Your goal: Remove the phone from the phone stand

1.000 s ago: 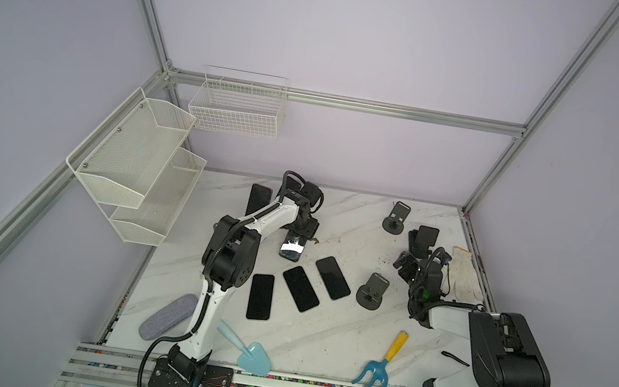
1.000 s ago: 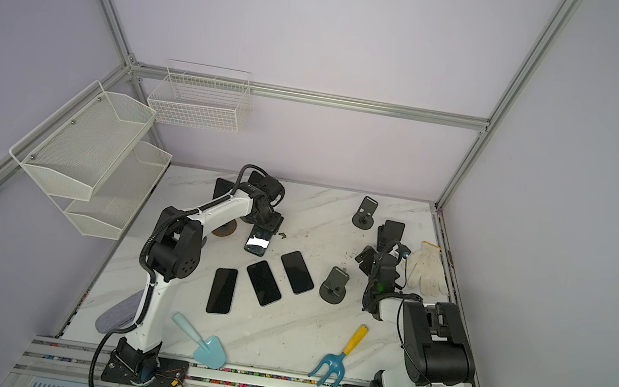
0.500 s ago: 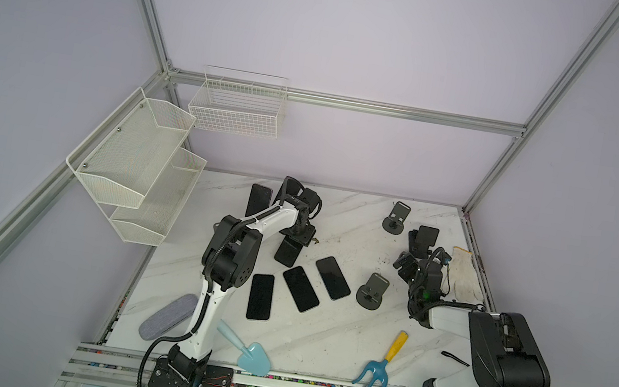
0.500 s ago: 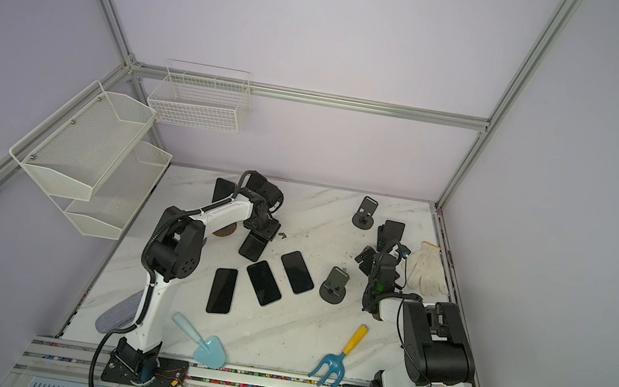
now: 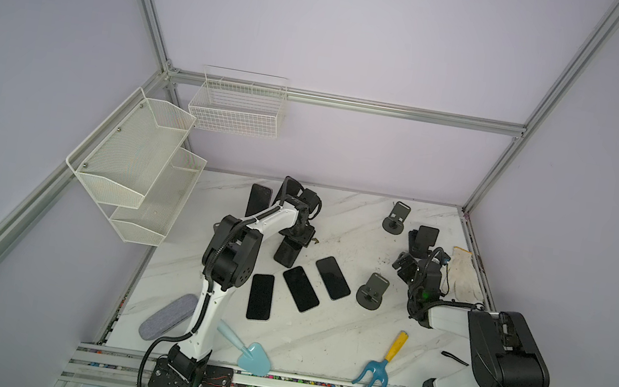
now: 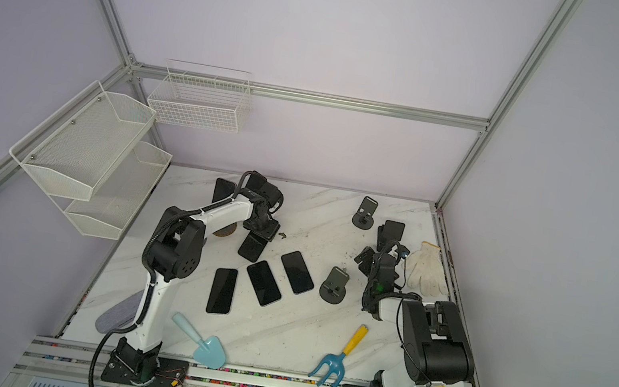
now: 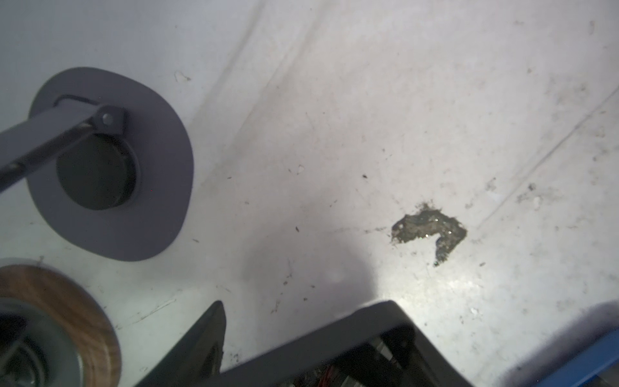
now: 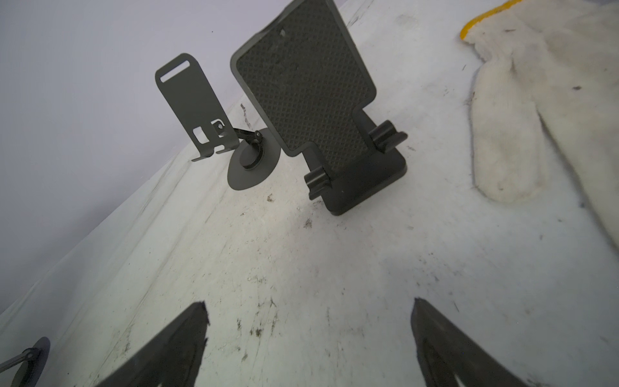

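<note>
No legible text, label, brand, number or sign anywhere in any of the views.

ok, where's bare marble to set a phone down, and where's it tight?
Widest bare patch: in front of the row of flat phones, between blue trowel and yellow-handled rake. Smaller one: back middle, between left gripper and far stand. Crowded: right edge, where black stand, glove and right gripper bunch together.

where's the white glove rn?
In both top views the white glove lies flat at the right edge of the table, just right of the empty block-based phone stand.
</note>
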